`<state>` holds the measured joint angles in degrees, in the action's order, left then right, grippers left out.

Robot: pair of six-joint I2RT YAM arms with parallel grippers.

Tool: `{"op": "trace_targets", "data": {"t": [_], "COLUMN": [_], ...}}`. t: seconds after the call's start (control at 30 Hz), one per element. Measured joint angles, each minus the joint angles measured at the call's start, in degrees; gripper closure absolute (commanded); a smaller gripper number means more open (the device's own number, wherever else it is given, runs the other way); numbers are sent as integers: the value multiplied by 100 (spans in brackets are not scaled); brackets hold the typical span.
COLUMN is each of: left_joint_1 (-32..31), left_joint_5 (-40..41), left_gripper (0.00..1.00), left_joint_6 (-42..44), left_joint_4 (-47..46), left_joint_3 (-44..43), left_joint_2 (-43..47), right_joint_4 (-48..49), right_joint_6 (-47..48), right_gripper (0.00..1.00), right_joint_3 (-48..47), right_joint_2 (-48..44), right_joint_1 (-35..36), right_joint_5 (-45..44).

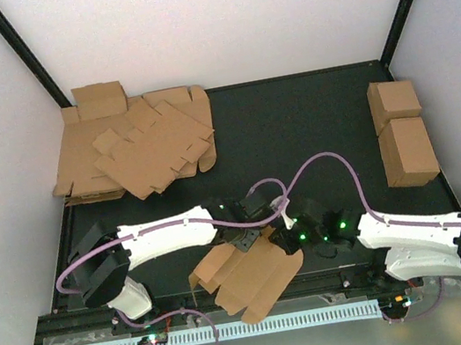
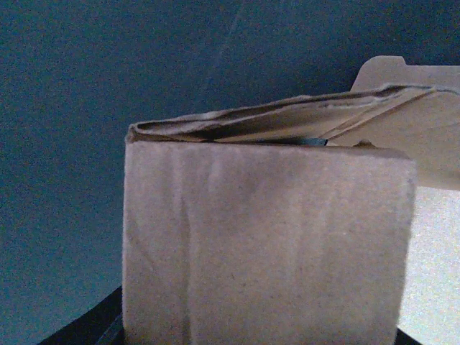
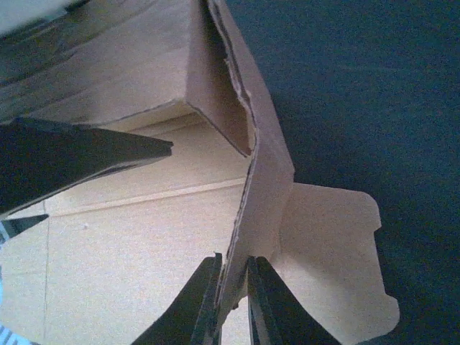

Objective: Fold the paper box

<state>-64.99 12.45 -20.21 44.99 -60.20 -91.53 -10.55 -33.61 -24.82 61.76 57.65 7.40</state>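
Note:
The paper box (image 1: 254, 283) is a partly folded brown die-cut piece lying at the near middle of the black table, flaps spread toward the front edge. My right gripper (image 1: 303, 237) is opening around one upright wall of it; in the right wrist view the two fingertips (image 3: 233, 262) straddle that wall's edge, with a rounded tab (image 3: 330, 251) to the right. My left gripper (image 1: 247, 239) sits at the box's far edge. In the left wrist view a box panel (image 2: 266, 244) fills the lower middle of the frame and hides the fingers.
A heap of flat cardboard sheets (image 1: 136, 144) lies at the far left. Two brown cardboard cuboids (image 1: 401, 129) stand at the right edge. A white slotted strip (image 1: 240, 327) runs along the near rail below the box. Purple cables loop over both arms.

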Motion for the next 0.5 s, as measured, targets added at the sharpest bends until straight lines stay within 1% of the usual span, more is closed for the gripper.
{"op": "trace_targets", "data": {"t": [0.17, 0.27, 0.3, 0.4, 0.5], "left_joint_1": [-50, -46, -44, -33, -28], "left_joint_5": [-13, -37, -50, -83, -144], "left_gripper": [54, 53, 53, 53, 53], "left_joint_6": [48, 127, 151, 212, 286], "left_joint_4": [-109, -214, -245, -306, -352], "left_joint_3": [17, 94, 129, 210, 254], "left_joint_2": [2, 31, 61, 120, 131], "right_joint_4": [514, 833, 933, 1189, 1410], "right_joint_6": [55, 157, 186, 282, 404], "right_gripper": [86, 84, 81, 64, 54], "right_joint_3": [369, 522, 562, 656, 780], "right_joint_2": [-205, -214, -208, -168, -170], "right_joint_1": [11, 11, 11, 11, 17], "right_joint_5": [111, 179, 201, 251, 260]}}
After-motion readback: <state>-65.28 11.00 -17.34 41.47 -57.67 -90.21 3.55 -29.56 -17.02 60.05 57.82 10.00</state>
